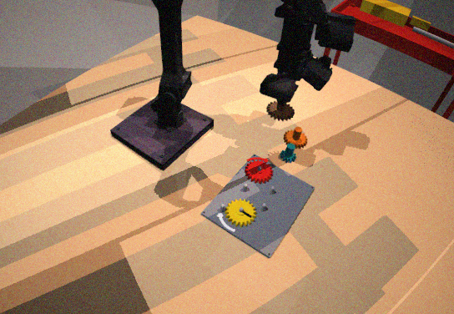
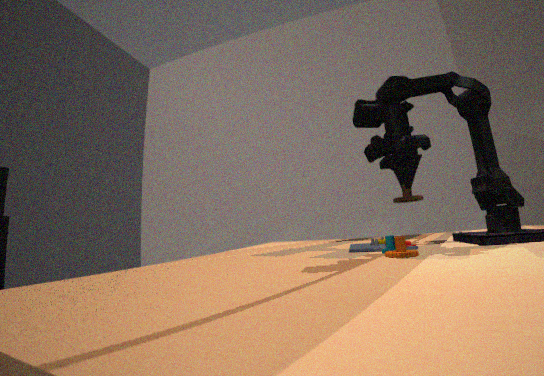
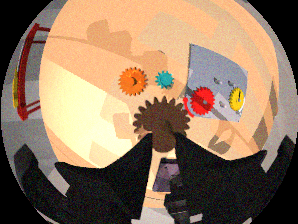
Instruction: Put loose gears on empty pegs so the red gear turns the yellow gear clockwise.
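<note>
My gripper (image 1: 282,101) (image 2: 407,189) (image 3: 162,136) is shut on the hub of a brown gear (image 1: 285,113) (image 2: 415,198) (image 3: 160,113) and holds it level, high above the table. The grey board (image 1: 290,213) (image 3: 205,62) lies on the table. The red gear (image 1: 255,172) (image 3: 201,102) is at one corner, beside the red arrow. The yellow gear (image 1: 235,212) (image 3: 235,99) with a black stripe is near the white arrow (image 1: 225,224). Empty pegs (image 1: 245,188) (image 1: 273,191) (image 1: 264,207) (image 1: 222,207) stand between and beside them. An orange gear (image 1: 291,139) (image 2: 401,253) (image 3: 129,87) and a smaller teal gear (image 1: 288,155) (image 3: 163,80) lie flat beside the board.
The arm's dark base plate (image 1: 143,138) (image 2: 537,235) (image 3: 162,182) is on the table, to the left of the board in the top view. A red cart (image 1: 419,42) (image 3: 22,75) with yellow blocks stands beyond the table edge.
</note>
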`<action>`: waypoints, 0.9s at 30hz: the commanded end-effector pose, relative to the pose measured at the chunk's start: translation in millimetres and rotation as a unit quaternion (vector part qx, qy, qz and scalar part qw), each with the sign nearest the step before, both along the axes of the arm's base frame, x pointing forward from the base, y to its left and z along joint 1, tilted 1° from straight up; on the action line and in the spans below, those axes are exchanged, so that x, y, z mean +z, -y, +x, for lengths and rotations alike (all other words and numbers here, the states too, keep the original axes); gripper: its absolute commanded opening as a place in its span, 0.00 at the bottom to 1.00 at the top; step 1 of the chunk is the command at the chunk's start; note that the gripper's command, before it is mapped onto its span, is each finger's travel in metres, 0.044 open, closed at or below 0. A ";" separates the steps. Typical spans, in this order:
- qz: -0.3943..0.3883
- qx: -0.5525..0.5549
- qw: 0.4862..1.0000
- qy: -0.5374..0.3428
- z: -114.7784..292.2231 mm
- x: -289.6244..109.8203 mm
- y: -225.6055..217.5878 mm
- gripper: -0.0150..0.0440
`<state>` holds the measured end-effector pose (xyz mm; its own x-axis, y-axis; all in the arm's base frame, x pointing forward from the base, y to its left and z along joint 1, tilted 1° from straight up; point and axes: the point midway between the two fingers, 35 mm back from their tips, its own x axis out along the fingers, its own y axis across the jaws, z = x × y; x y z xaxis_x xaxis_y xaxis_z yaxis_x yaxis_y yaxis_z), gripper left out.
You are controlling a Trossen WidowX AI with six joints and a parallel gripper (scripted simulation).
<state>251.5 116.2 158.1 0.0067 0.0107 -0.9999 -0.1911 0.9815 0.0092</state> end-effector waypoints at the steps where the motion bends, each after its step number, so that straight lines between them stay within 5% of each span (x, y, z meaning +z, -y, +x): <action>1: -0.003 0.001 1.000 -0.001 3.8 -4.4 8.3 0.25; 27: -0.005 0.000 1.000 0.002 23.0 -23.2 59.6 0.25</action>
